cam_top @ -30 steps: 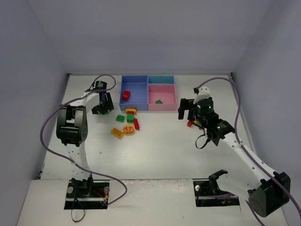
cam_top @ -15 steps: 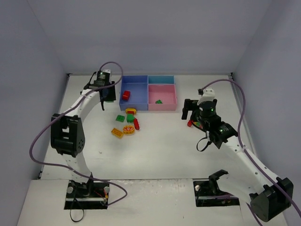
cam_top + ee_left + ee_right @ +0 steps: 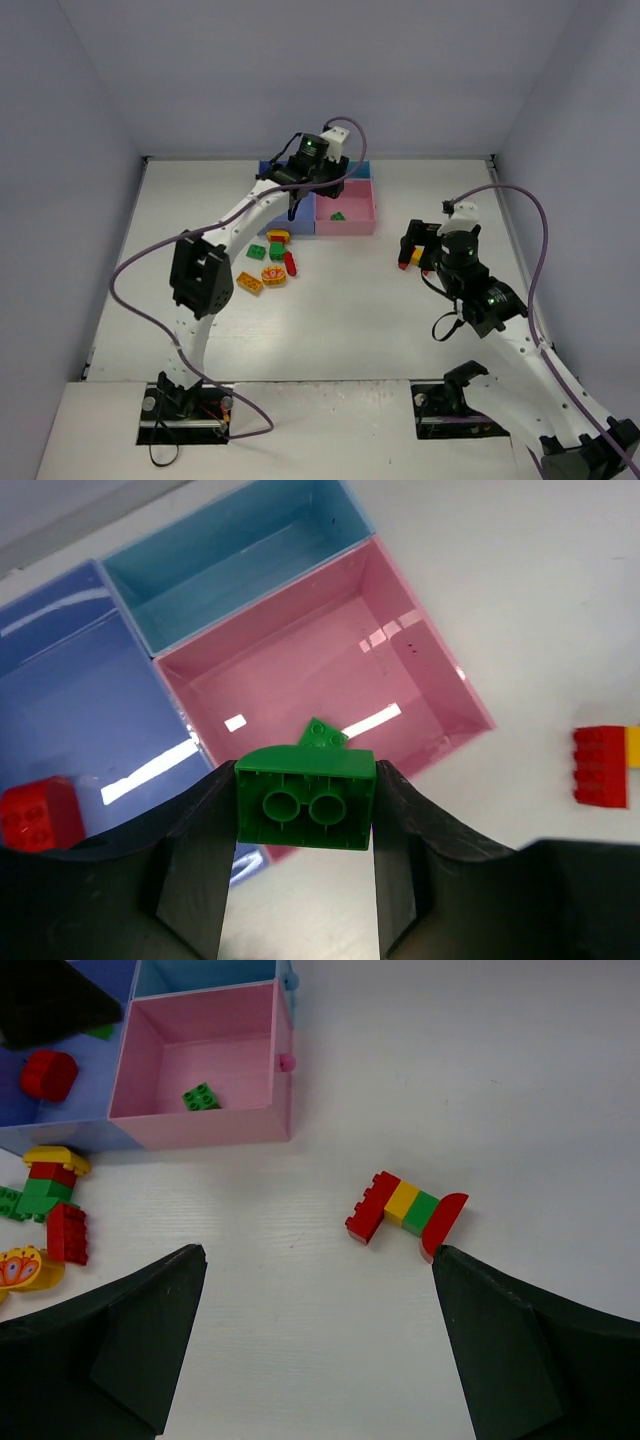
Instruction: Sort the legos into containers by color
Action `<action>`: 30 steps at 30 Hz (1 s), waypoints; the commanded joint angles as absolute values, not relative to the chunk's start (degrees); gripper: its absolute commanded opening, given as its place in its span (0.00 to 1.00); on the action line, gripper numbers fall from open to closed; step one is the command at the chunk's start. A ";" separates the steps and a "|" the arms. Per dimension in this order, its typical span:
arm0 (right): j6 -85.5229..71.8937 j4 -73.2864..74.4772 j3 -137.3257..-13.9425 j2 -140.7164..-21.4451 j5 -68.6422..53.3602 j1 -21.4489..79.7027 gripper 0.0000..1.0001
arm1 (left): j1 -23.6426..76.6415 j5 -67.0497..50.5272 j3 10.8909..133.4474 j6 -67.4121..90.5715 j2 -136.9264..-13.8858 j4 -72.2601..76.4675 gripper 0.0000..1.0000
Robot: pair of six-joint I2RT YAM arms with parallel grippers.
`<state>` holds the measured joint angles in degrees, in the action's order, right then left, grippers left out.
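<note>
As it hangs over pink tray (image 3: 400,670), left gripper (image 3: 305,815) pinching green brick (image 3: 305,800) between jaws, right gripper (image 3: 317,1260) spread wide

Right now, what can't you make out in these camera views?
Top view: inside the blue square plastic tray, covered by the left arm.
Left wrist view: the small green plastic brick in the pink rectangular tray, mostly behind the held green rounded brick.
Top view: the red-yellow-green brick stack, partly under the right gripper.
</note>
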<state>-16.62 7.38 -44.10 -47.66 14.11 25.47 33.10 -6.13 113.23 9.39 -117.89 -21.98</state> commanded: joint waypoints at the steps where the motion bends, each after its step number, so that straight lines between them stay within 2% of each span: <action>1: -19.25 7.55 -43.77 -44.83 13.89 25.05 0.93 | 33.31 -5.36 120.29 9.49 -123.12 -21.53 0.19; 2: -19.51 7.91 -43.68 -44.39 13.10 25.05 0.93 | 33.40 -5.45 121.63 10.01 -124.44 -21.79 0.21; 6: -20.04 9.40 -42.89 -42.63 12.13 25.05 0.93 | 33.49 -5.54 127.00 11.69 -128.05 -23.38 0.56; 7: -19.95 9.58 -42.72 -42.28 12.13 25.05 0.93 | 33.57 -5.19 127.18 11.69 -127.88 -23.38 0.70; 10: -19.60 9.67 -42.80 -42.62 11.69 25.05 0.93 | 33.40 -2.73 124.55 11.95 -124.46 -22.07 0.79; 14: -19.08 9.49 -43.41 -45.17 10.81 25.05 0.93 | 33.14 1.22 113.67 12.13 -115.34 -19.70 0.79; 18: -18.37 8.70 -44.12 -47.90 10.11 25.05 0.93 | 32.17 3.16 95.07 12.57 -101.21 -17.67 0.78; 23: -17.32 7.03 -43.95 -50.27 7.74 25.05 0.93 | 29.28 1.93 81.32 12.48 -91.42 -18.63 0.66; 25: -17.23 6.42 -44.03 -51.06 7.21 25.05 0.93 | 28.39 1.85 76.32 12.92 -88.25 -18.90 0.58; 30: -17.75 5.54 -43.95 -51.15 6.24 25.05 0.93 | 23.13 0.53 68.13 15.82 -84.82 -18.11 0.58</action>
<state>-17.96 9.98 -42.72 -51.00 7.18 25.47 25.69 1.04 70.24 13.58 -86.67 -19.94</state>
